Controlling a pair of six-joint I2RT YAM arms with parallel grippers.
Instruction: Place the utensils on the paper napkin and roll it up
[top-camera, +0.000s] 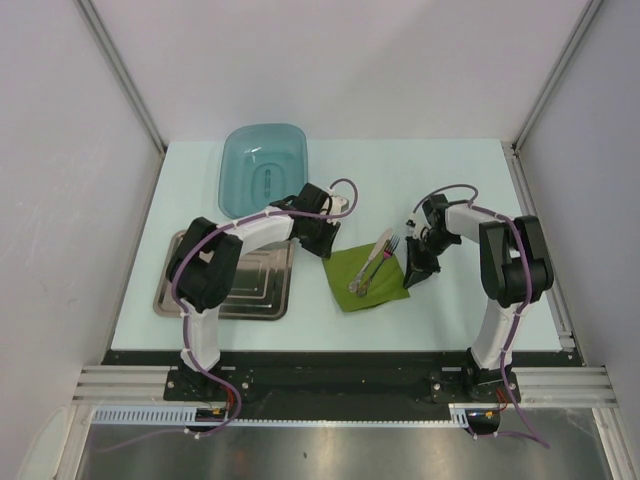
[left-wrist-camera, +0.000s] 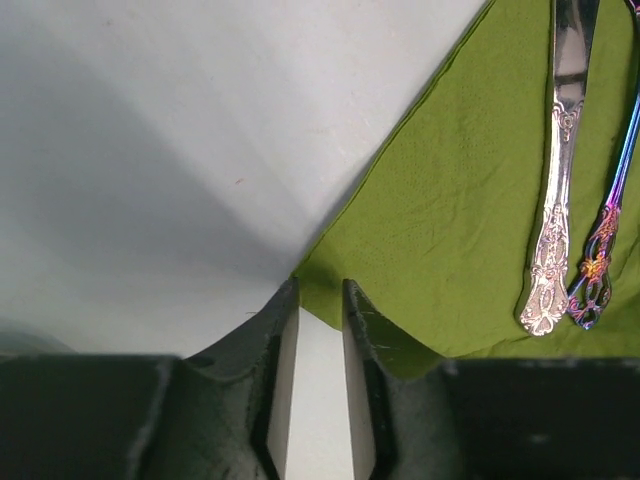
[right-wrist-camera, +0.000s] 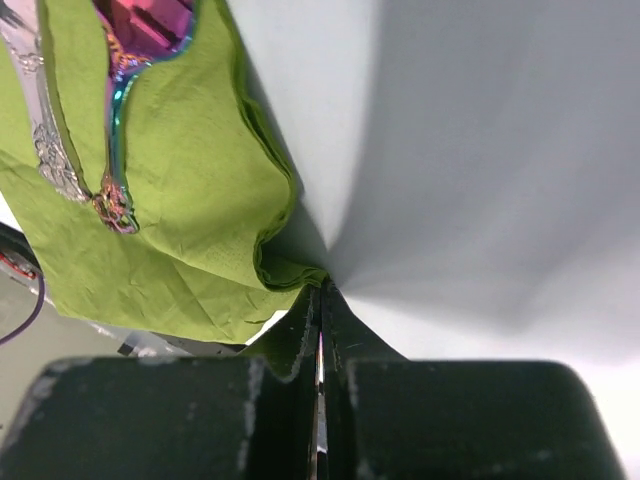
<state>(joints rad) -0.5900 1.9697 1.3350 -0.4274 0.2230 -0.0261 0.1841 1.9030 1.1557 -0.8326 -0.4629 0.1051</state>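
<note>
Your right gripper (right-wrist-camera: 320, 292) is sitting closed to a hairline on the bunched corner of the paper napkin (right-wrist-camera: 190, 210), and it appears to be pinching that fold up off the table (right-wrist-camera: 480, 150). Your left gripper (left-wrist-camera: 320, 292) is hovering narrowly parted at the opposite corner, with bare table showing in the gap and nothing gripped. The utensils (top-camera: 372, 262) are lying together on the napkin between both claws, about equally near each, with their long axis running near-left to far-right. They are lying to the right claw's left, so I judge the roll is calling for that pinched corner to be carried leftward over them.
</note>
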